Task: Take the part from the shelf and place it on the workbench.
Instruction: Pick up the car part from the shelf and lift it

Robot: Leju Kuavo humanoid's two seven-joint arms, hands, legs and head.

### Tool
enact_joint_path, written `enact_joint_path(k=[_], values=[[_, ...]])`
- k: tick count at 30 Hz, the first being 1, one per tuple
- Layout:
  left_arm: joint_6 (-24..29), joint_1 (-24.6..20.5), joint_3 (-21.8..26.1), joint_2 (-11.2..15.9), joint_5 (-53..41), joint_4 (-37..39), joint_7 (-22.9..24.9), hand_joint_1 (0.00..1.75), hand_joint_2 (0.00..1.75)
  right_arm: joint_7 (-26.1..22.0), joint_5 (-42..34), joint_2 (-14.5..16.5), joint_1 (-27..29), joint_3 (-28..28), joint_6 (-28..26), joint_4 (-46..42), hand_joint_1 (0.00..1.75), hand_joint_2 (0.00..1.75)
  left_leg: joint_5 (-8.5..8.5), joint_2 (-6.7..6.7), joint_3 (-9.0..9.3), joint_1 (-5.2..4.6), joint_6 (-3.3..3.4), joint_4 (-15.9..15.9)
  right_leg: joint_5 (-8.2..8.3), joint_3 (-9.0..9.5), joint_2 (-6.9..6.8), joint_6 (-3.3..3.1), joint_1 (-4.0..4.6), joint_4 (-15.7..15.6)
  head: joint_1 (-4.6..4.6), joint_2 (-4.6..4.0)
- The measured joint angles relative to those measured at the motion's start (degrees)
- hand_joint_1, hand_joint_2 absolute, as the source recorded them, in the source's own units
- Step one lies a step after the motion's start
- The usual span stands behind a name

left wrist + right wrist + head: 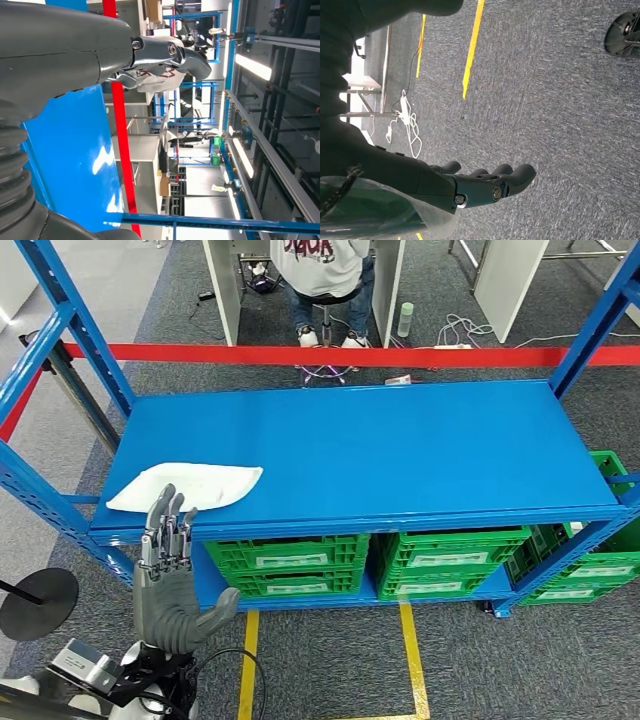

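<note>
The part, a flat white bag (189,485), lies on the left end of the blue shelf's top board (362,455). My left hand (167,575) is raised in front of the shelf's front edge, just below the bag, with its fingers stretched up and apart and nothing in it. In the left wrist view its fingers (166,52) reach out over the blue board (75,160) without touching anything. My right hand (478,185) hangs over the grey carpet with its fingers stretched out. A clear plastic film (376,212) shows beside its wrist.
Green crates (290,562) fill the lower shelf level. Red barrier tape (340,355) runs behind the shelf, and a seated person (324,280) is beyond it. Blue uprights (64,315) stand at the shelf's corners. Yellow floor lines (411,660) mark the carpet in front.
</note>
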Motion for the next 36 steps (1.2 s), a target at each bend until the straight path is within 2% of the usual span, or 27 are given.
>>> enact_joint_path(k=[17, 23, 27, 31, 36], values=[[-0.2, 0.3, 0.1, 0.0, 1.6, 0.0, 0.4, 0.0, 1.75, 0.0, 0.3, 0.0, 0.0, 0.0, 0.0, 0.0, 0.0, 1.75, 0.0, 0.0, 0.0, 0.0, 0.0, 0.0, 0.0, 0.0, 0.0, 0.0, 0.0, 0.0, 0.0, 0.0], [-1.4, -0.6, 2.2, 0.6, 2.8, -0.1, 1.7, 0.0, 1.75, -0.5, 0.9, 0.0, 0.0, 0.0, 0.1, 0.0, 0.0, 1.75, 0.01, 0.0, 0.0, 0.0, 0.0, 0.0, 0.0, 0.0, 0.0, 0.0, 0.0, 0.0, 0.0, 0.0], [-1.1, -2.1, 4.4, 2.3, -3.4, -0.1, 5.3, 0.0, 1.75, -0.9, 0.9, 0.0, 0.0, 0.0, 0.3, 0.0, 0.0, 1.75, 0.02, 0.0, 0.01, 0.01, -0.01, 0.0, 0.0, 0.0, 0.01, 0.0, 0.01, 0.0, 0.0, 0.0], [-1.7, -4.8, 6.6, 5.5, -11.3, 0.9, 9.4, 0.0, 1.75, -1.1, 0.9, 0.0, 0.0, 0.0, 0.9, 0.0, 0.0, 1.75, 0.04, 0.0, 0.02, 0.01, -0.04, 0.0, 0.01, 0.0, 0.01, 0.0, 0.01, 0.0, 0.0, 0.01], [-1.4, -7.5, 8.5, 8.5, -16.4, 2.7, 11.4, 0.0, 1.75, -1.2, 0.9, 0.0, -0.1, 0.0, 1.0, 0.0, 0.0, 1.75, 0.05, 0.0, 0.02, 0.01, -0.05, 0.0, 0.01, 0.0, 0.04, -0.01, 0.01, 0.0, 0.0, 0.01]])
